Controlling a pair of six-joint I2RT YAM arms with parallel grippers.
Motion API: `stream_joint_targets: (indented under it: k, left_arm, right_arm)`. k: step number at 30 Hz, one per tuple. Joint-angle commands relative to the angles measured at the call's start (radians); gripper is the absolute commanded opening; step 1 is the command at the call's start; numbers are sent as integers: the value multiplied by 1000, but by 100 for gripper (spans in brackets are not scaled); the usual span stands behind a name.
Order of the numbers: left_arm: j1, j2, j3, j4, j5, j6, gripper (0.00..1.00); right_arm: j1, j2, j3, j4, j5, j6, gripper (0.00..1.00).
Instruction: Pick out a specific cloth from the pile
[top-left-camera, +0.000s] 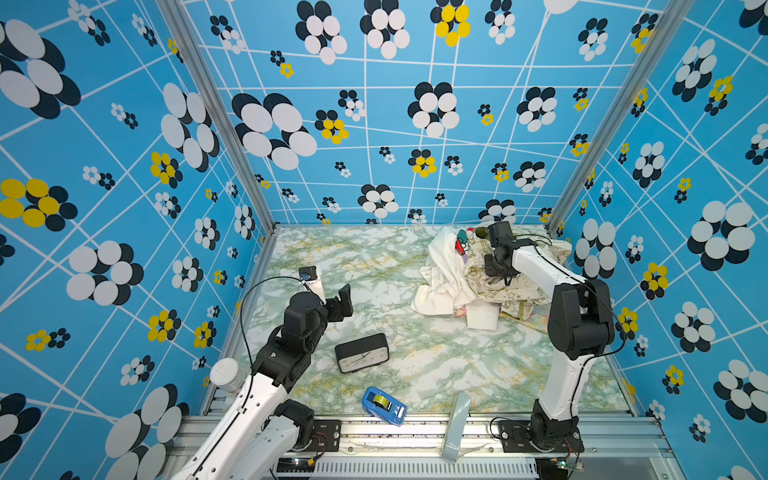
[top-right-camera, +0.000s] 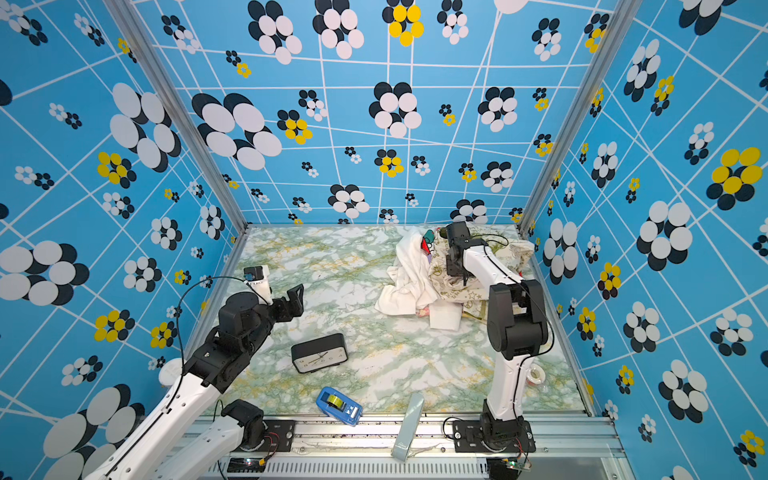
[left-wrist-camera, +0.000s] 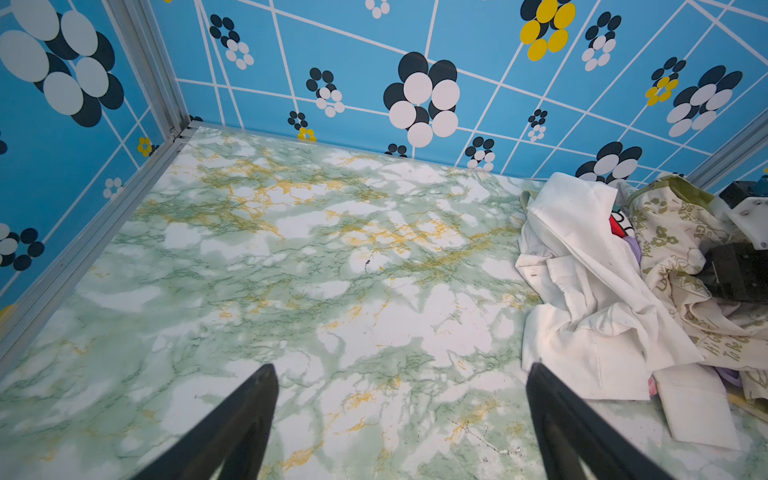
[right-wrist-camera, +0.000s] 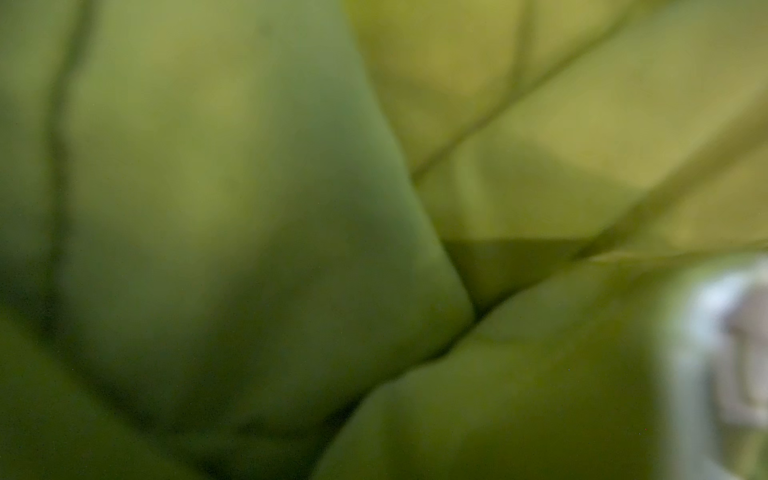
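Gaping wide over table (left-wrist-camera: 291, 270), L jaws, empty; R jaws sunk in pile (top-left-camera: 478, 282), opening unclear.

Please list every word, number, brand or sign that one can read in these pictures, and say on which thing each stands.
"Hi G" and "To be G": olive print on the cream printed cloth, cut off by folds; reading uncertain.
Peace signs and stars: same cloth, in both top views.
Black clock: dial numerals too small to read.
Grey-blue flat object: small script at its near end, unreadable.
Blue tape dispenser: white label, unreadable.
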Motion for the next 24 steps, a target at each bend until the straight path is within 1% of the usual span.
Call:
stream_joint_targets:
  k: [1, 2, 6, 9, 11, 13, 15, 18, 19, 24]
  left_arm:
    - [-8, -11, 9, -21, -9, -10, 94]
    - [-8, -11, 11, -21, -7, -10, 94]
    - [-12, -11, 15, -21, -3, -10, 94]
    - [-16, -13, 17, -24, -1, -8, 94]
    - [-17, -17, 19, -28, -2, -6, 94]
    - [-19, -21, 19, -27, -5, -4, 94]
    - [-19, -25, 18, -29, -9, -1, 94]
    - [-19, -25, 18, -28, -12, 2, 94]
    - [-19, -24, 19, -27, -12, 2, 94]
    - [-21, 1, 35, -25, 2, 9, 95]
  right_arm:
    - [5, -95, -37, -15, -83, 16, 56]
    - [6, -131, -46, -9, -101, 18, 61]
    - [27, -235, -55, -6, -140, 19, 69]
    - [51, -286, -34, -37, -126, 18, 70]
    - [78, -317, -22, -56, -103, 10, 73]
    - [106, -339, -18, -60, -93, 6, 81]
    - [139, -349, -17, -53, -113, 5, 82]
    - [196, -328, -16, -27, -173, 28, 83]
    - [215, -312, -12, -21, -174, 33, 83]
    - [290, -157, 65, -39, -187, 49, 82]
